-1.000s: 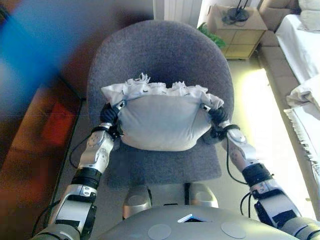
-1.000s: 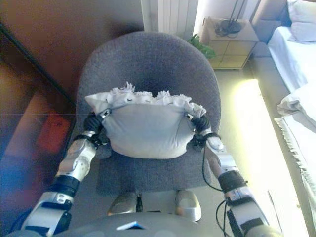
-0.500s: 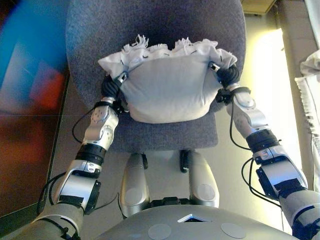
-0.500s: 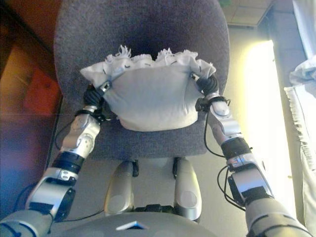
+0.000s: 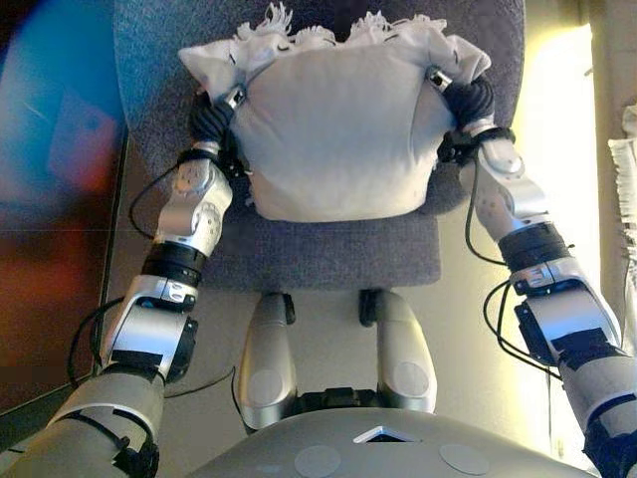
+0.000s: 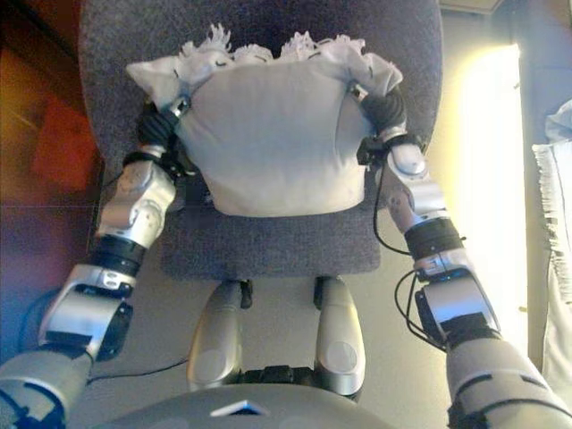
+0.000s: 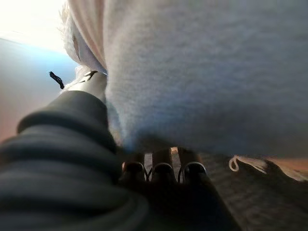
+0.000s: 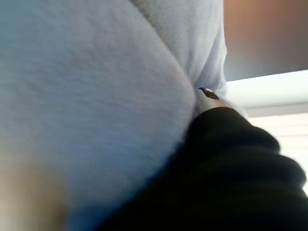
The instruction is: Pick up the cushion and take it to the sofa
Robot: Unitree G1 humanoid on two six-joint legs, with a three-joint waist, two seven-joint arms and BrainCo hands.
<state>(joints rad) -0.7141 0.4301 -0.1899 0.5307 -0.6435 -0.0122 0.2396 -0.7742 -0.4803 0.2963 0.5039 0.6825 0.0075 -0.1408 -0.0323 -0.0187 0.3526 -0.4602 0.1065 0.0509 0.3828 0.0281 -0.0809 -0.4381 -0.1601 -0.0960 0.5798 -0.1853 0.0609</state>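
A pale grey cushion (image 5: 338, 139) with a frilled white edge hangs over the grey chair (image 5: 328, 254), held between both hands. My left hand (image 5: 211, 119) grips its left side, thumb lying over the upper corner. In the left wrist view its fingers (image 7: 163, 171) reach under the cushion (image 7: 207, 72). My right hand (image 5: 471, 100) grips the right side the same way. The right wrist view shows only that hand's dark cover (image 8: 216, 168) pressed against the cushion (image 8: 86, 86).
The chair's seat lies directly below the cushion, its back beyond it. A white fringed cloth (image 5: 625, 179) shows at the right edge beside a bright strip of floor (image 5: 557, 129). Dark reddish-brown surface (image 5: 50, 229) runs along the left.
The whole picture has shifted, so the camera moved. The cushion looks larger and closer, carried mostly level over the chair seat between both hands, which keep their hold.
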